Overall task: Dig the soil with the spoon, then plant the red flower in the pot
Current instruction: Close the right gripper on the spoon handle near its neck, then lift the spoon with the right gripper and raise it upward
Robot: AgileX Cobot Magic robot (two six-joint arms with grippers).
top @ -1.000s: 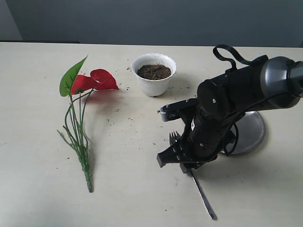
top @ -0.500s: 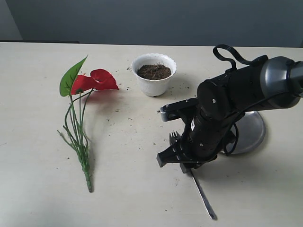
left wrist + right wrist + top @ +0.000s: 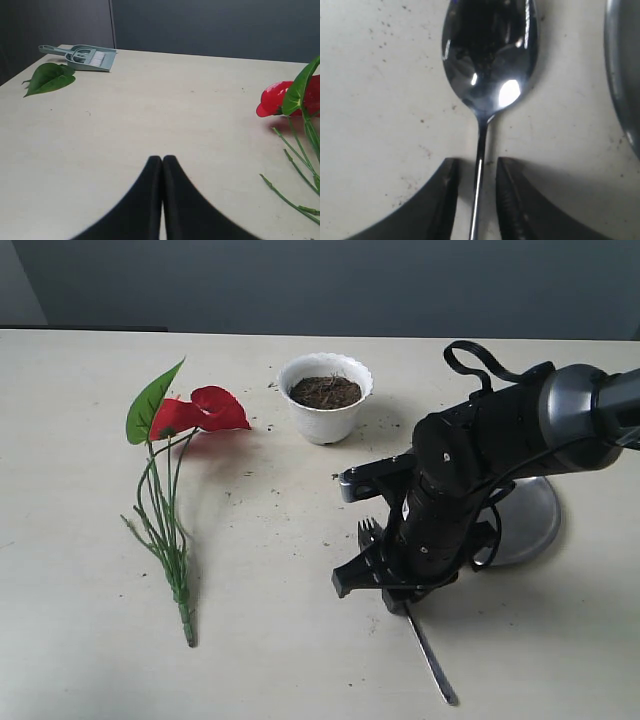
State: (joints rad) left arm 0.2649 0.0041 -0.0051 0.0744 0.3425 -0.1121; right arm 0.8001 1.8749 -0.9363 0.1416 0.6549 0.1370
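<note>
The silver spoon (image 3: 428, 652) lies flat on the table, its tined bowl (image 3: 490, 50) pointing toward the pot. My right gripper (image 3: 476, 167) is down over the spoon's neck, its two fingers straddling the thin handle with a small gap on each side. The white scalloped pot (image 3: 325, 400) holds dark brown soil (image 3: 325, 391) at the back centre. The red flower (image 3: 198, 410) lies on the table at the left with its green stems (image 3: 168, 530); its bloom (image 3: 275, 98) also shows in the left wrist view. My left gripper (image 3: 162, 161) is shut, empty, above bare table.
A round steel plate (image 3: 530, 520) sits behind the right arm, its rim (image 3: 622, 75) close beside the spoon's bowl. Soil crumbs are scattered around the pot. A grey-green dustpan with brush (image 3: 82, 55) and a loose green leaf (image 3: 47, 78) lie far off to the left.
The right arm has sunk slightly lower over the spoon. The spoon, flower and pot have not moved.
</note>
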